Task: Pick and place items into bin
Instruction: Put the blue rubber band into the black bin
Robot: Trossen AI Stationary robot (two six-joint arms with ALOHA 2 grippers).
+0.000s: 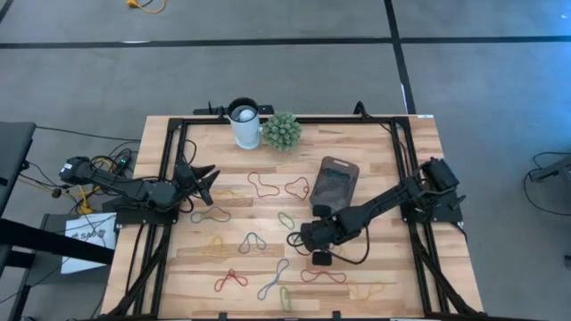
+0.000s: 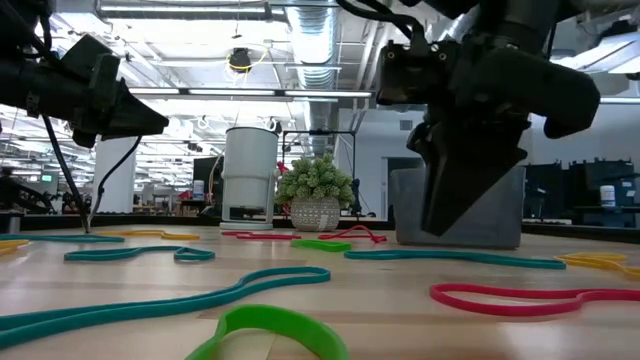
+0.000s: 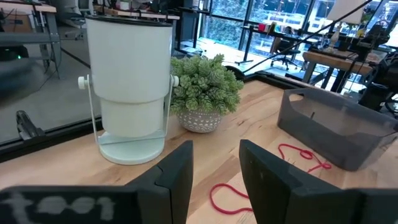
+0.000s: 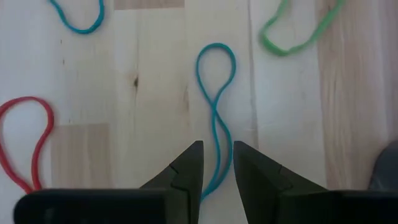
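Rubber bands in red (image 1: 230,281), green (image 1: 285,219), yellow (image 1: 214,242) and blue-grey (image 1: 252,241) lie loose on the wooden table. The grey translucent bin (image 1: 335,183) stands right of centre, toward the far edge. My right gripper (image 1: 299,239) points down near the table's middle. It is open, with its fingers on either side of a teal band (image 4: 216,93) that runs between them. In the low view its fingertips (image 2: 445,228) hang just over the table, in front of the bin (image 2: 510,215). My left gripper (image 3: 216,171) is open and hovers over the table's left part (image 1: 207,183).
A white cylindrical cup (image 1: 244,123) and a green spiky plant ball (image 1: 282,131) stand at the far edge. Red bands (image 1: 296,187) lie beside the bin. A black frame (image 1: 169,160) runs along the table's sides. Cables lie on the floor at left (image 1: 89,178).
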